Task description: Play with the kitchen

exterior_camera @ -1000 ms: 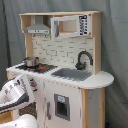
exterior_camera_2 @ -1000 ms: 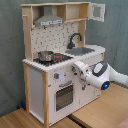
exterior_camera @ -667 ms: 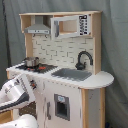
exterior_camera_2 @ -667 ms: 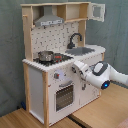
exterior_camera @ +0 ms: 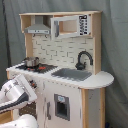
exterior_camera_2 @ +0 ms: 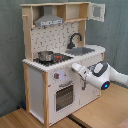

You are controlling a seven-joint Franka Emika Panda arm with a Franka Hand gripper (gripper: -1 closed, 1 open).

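- Second exterior view: toy kitchen (exterior_camera_2: pixel 60 65) upright on the wooden floor (exterior_camera_2: pixel 30 119), metal pot (exterior_camera_2: pixel 45 55) on its stovetop.
- Gripper (exterior_camera_2: pixel 75 66) at the front panel near the knobs (exterior_camera_2: pixel 59 76); finger opening impossible to tell.
- Likely step: turning a knob.
- Next: turning the knob further.

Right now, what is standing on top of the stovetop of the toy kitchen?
A metal pot stands on the stovetop of the kitchen, on the burner farther from the sink. The other burner is bare. What the pot holds cannot be seen; its wall covers the inside.
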